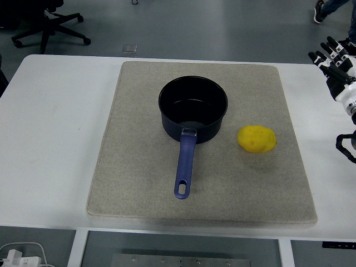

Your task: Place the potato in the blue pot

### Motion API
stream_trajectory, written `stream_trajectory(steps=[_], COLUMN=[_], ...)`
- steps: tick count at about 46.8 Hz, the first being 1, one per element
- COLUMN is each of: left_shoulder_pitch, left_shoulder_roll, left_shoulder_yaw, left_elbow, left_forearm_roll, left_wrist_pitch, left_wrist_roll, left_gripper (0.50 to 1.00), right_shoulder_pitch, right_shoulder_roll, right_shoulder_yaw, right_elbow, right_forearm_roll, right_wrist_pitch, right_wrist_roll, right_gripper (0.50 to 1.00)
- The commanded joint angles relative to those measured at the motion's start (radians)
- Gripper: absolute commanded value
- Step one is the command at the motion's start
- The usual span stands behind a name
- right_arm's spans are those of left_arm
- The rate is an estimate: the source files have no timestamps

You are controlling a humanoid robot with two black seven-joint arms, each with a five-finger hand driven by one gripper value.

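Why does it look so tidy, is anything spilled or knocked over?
Nothing stands out. The blue pot sits upright on the grey mat, empty, its handle pointing toward the near edge. The potato lies whole on the mat to its right. The right robot hand waits, open, at the table's far right.

My right hand [335, 62] sits at the table's right edge, fingers spread, holding nothing. Straight to its left and nearer me: bare mat [278, 167], then the potato [257, 139], nothing between. Blue pot [193, 108] stands just beyond potato, mouth open from above; its handle points toward me, left of that lane.
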Motion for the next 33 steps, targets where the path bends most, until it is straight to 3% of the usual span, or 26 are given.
stream_trajectory(steps=[1, 33], left_shoulder_pitch=[0.000, -0.003], left_shoulder_roll=[0.000, 0.000], left_shoulder_yaw=[0.001, 0.000], left_elbow=[-0.002, 0.009], left_forearm_roll=[0.000, 0.000], left_wrist_pitch=[0.000, 0.002], left_wrist_roll=[-0.001, -0.001], left_gripper=[0.994, 0.994], right_shoulder_pitch=[-0.002, -0.003], right_shoulder_roll=[0.000, -0.008], right_shoulder_yaw=[-0.001, -0.012], right_elbow=[0.000, 0.000], right_forearm_roll=[0.000, -0.011], right_wrist_pitch=[0.000, 0.000], right_wrist_roll=[0.000, 0.002], right_gripper=[0.926, 0.924])
